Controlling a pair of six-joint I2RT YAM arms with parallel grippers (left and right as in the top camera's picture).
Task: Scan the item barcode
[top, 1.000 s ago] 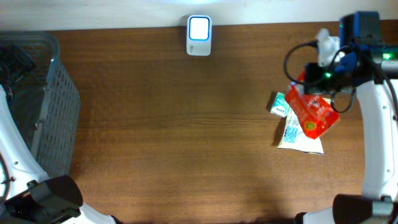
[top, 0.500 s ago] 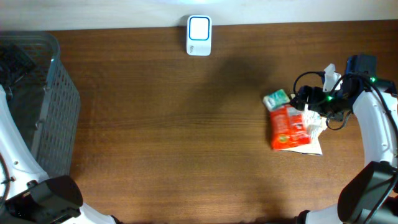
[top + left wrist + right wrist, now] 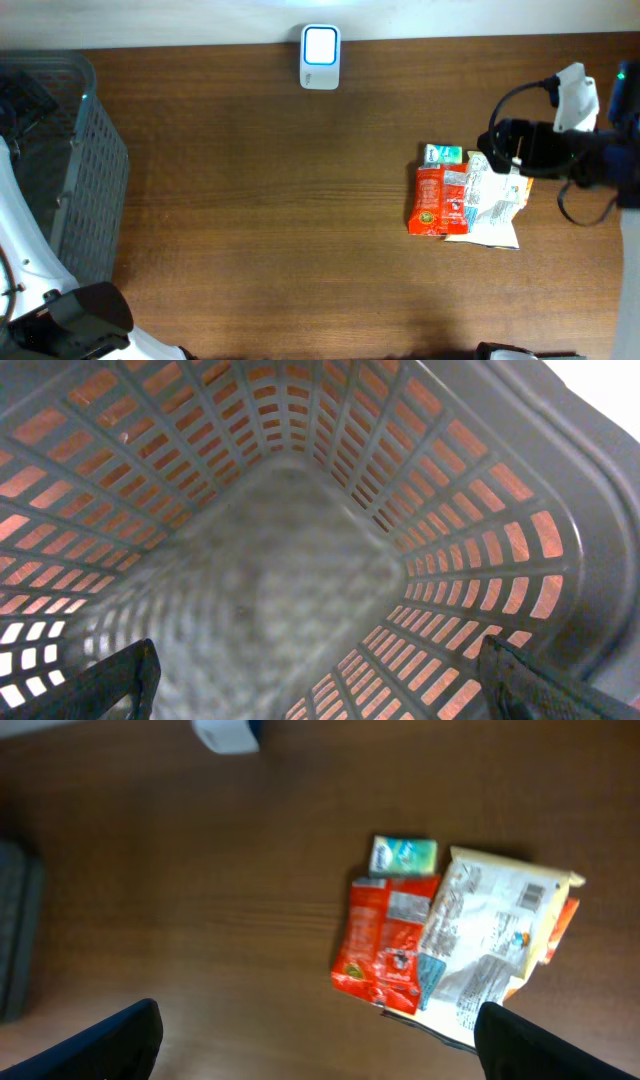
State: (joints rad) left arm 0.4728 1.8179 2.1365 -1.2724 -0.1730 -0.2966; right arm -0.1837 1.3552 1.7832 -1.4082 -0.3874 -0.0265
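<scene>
While L jaws gape over grey basket (image 3: 470, 480), R jaws gape above pkts (image 3: 385, 945).

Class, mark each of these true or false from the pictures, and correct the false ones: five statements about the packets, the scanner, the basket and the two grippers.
1. The red packet lies on the table against the white pouch. True.
2. The right gripper grips the red packet. False: it is open and holds nothing.
3. The scanner stands at the table's far edge, apart from the packets. True.
4. The green box lies in the basket. False: it lies on the table beside the red packet.
5. The left gripper is shut. False: it is open, over the basket.
</scene>
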